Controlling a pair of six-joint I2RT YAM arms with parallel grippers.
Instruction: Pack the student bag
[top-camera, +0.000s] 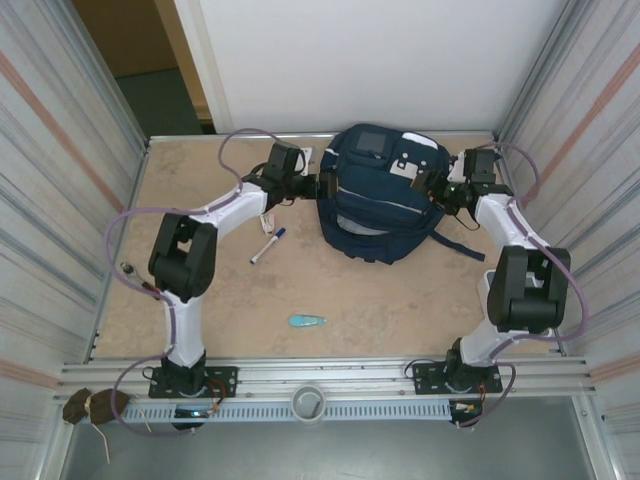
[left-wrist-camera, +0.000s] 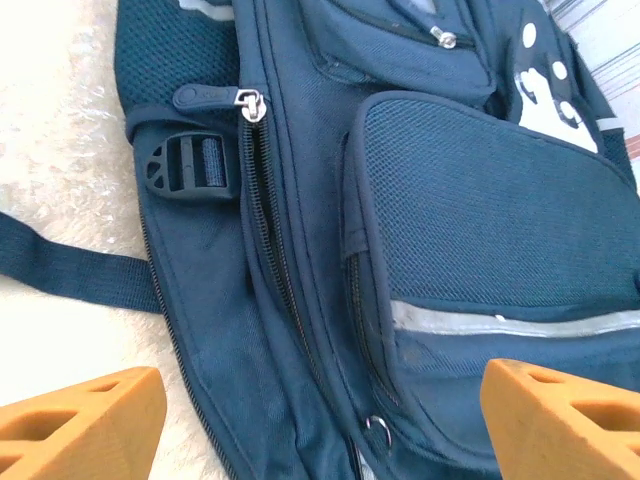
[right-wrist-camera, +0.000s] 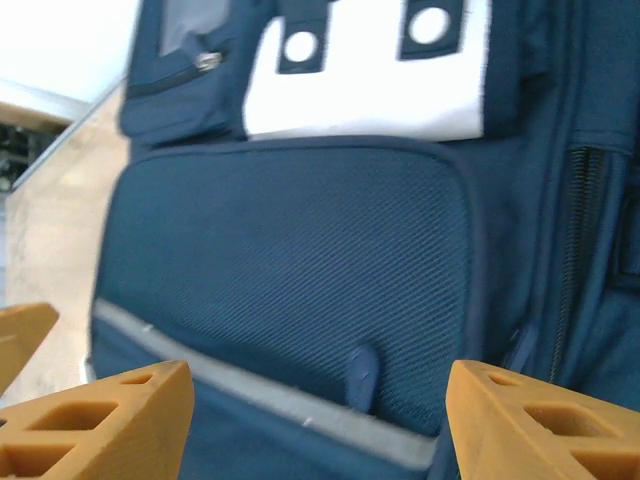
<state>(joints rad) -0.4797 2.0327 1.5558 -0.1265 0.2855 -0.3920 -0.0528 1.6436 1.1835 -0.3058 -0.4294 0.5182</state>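
Surface (top-camera: 400, 300): pale board that carries everything; both arms reach to its far half.
Student bag (top-camera: 385, 195): lies flat at the far centre of the surface, front face up, between the two arms.
Bag axis: runs away from the arm bases, with the grey patch at the far end and the straps trailing near-right.
Left jaws: at the bag's left flank and released. The orange fingers (left-wrist-camera: 80, 420) stand wide apart with nothing between them, and the bag lies just ahead.
Right jaws: at the bag's right flank, also spread and empty. The fingers (right-wrist-camera: 100, 420) frame the mesh front pocket (right-wrist-camera: 290, 260).
Main zip (left-wrist-camera: 265, 230): runs along the bag's long axis on the left side and looks parted below its pull (left-wrist-camera: 250, 104).
Pen (top-camera: 268, 245): loose on the surface, near-left of the bag.
Teal item (top-camera: 307, 321): loose, nearer the bases, left of centre.
Nearer arm: probably the left, for both loose things and for the zip. The right suits holding the bag steady.
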